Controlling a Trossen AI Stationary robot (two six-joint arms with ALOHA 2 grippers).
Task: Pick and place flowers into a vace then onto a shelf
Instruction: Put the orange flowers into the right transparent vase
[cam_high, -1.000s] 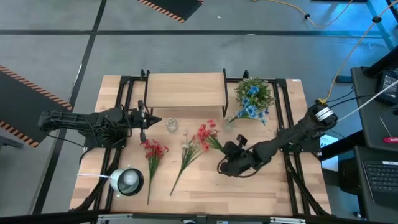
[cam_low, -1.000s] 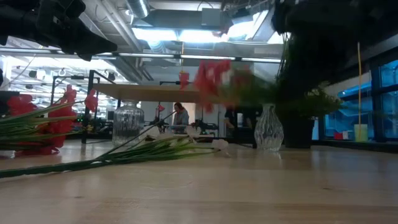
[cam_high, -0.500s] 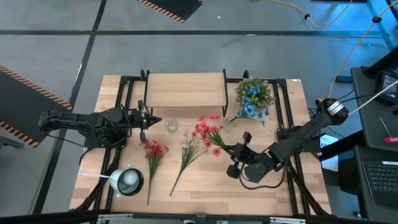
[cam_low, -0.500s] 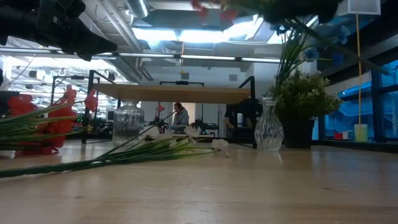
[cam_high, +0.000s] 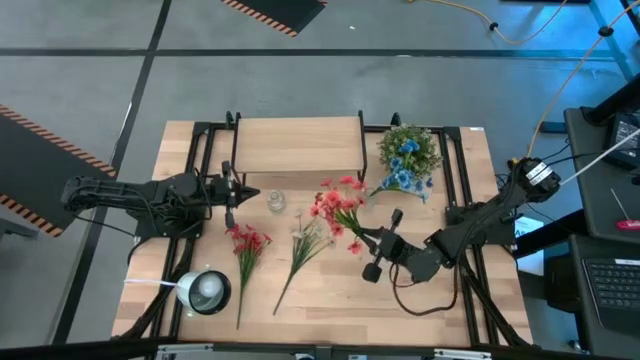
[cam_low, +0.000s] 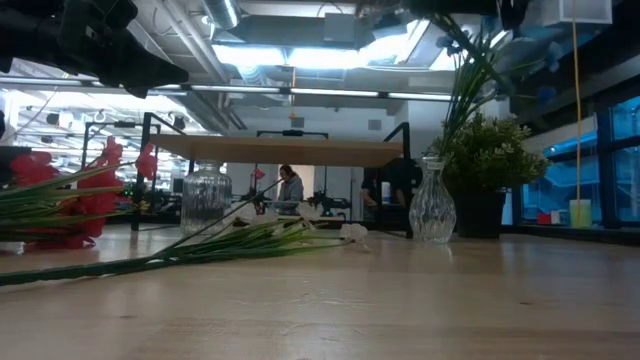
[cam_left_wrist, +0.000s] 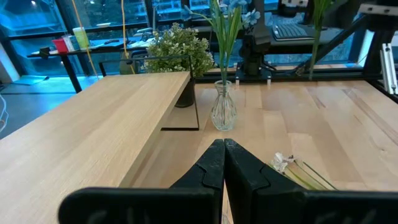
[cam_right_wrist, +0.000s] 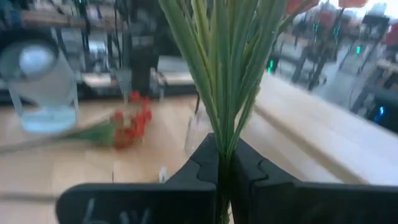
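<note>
**Red sprig held aloft by the right gripper**

The right gripper (cam_high: 372, 240) is clamped on the green stems of a red-bloomed sprig (cam_high: 338, 206), which is carried above the tabletop (cam_high: 420, 310), in front of the shelf (cam_high: 298, 146). In the right wrist view the stems (cam_right_wrist: 222, 74) are seen pinched between the two dark fingers (cam_right_wrist: 202, 163) and rising in a fan beyond them. The blooms are pointed toward the shelf, and they are seen close to a small glass vase (cam_low: 432, 203) that already holds the blue sprig (cam_high: 400, 180); that vase is stood just beside the shelf's right end, in front of a bushy potted plant (cam_high: 408, 148).

Two more sprigs are laid flat on the tabletop: a cream one (cam_high: 303, 243) near the middle and a second red one (cam_high: 246, 246) to its left. A clear glass jar (cam_high: 275, 201) is stood just in front of the shelf, between the two arms. A round lamp-like object (cam_high: 205, 291) is placed near the front left corner.

The left gripper (cam_high: 240, 193) is held still at the left end of the shelf, its fingers (cam_left_wrist: 214, 165) pressed together with nothing between them.

A person (cam_low: 290, 187) is seen in the room behind the table.
</note>
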